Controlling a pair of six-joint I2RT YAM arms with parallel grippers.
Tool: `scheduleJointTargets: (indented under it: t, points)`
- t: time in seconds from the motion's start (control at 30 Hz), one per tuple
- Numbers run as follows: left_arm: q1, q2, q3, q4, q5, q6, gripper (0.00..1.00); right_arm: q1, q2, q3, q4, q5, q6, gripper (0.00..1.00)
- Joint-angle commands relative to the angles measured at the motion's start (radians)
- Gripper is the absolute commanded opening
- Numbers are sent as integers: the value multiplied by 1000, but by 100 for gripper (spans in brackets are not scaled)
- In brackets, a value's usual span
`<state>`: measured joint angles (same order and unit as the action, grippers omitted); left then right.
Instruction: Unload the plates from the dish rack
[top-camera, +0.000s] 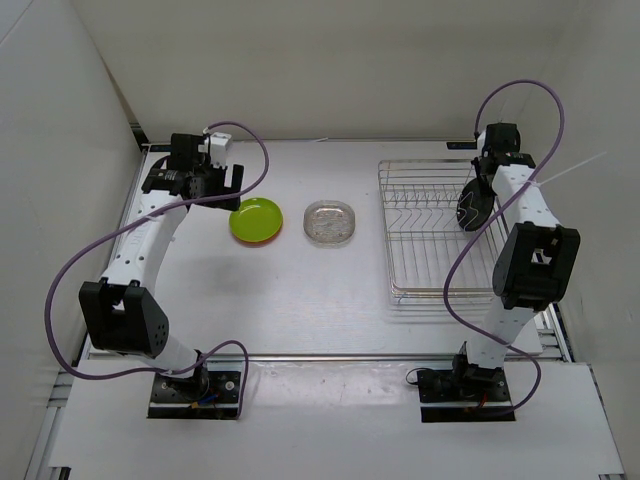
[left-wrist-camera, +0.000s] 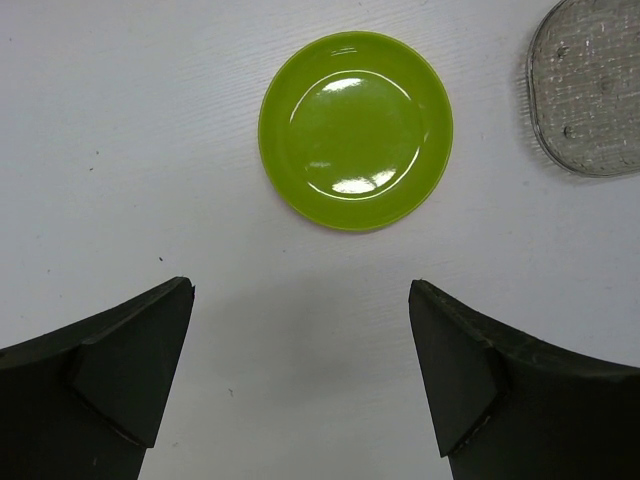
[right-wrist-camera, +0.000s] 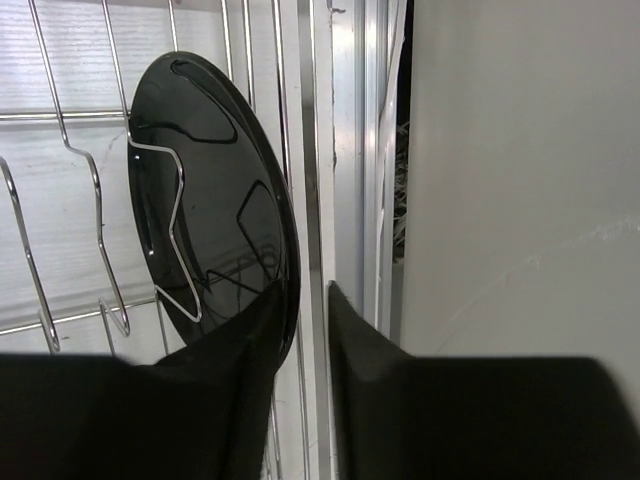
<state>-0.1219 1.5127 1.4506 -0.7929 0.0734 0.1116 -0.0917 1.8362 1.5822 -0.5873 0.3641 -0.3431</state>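
We are finding the black plate (right-wrist-camera: 200, 200) standing on edge at the far right corner of the dish rack (top-camera: 440, 297). It is leaning slightly, one face turning toward the rack's middle, with a wire prong crossing it. The right gripper (right-wrist-camera: 303, 290) is straddling its rim with its fingers drawn close, though a sliver of gap is showing on the outer side, so nothing is pinched. A finger is hiding the plate's lower part.

The left gripper (left-wrist-camera: 300, 285) is hanging spread wide and empty near the table's (top-camera: 300, 320) far left corner, above the yellow-green plate (left-wrist-camera: 355, 130). That plate is covering the orange plate (top-camera: 262, 240) (only a crescent is peeking out). The clear plate (top-camera: 331, 222) is lying just beside them.
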Motion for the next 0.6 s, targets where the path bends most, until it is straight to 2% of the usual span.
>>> scheduleJointTargets:
  t: [0.0,0.13,0.2,0.37,0.57]
  points:
    - [-4,-49,-7,15,-15,-4,100,-5,0,21,30,3,9,25]
    - [-4,-49,-7,24,-15,-4,100,-5,0,12,30,3,29,12]
    - [-4,-49,-16,24,-15,-4,100,-5,0,12,20,3,29,12]
    - [-4,-40,-16,34,-15,-4,100,-5,0,12,11,3,47,1]
    - [-4,-40,-25,34,-15,-4,100,-5,-21,31,-11,3,81,0]
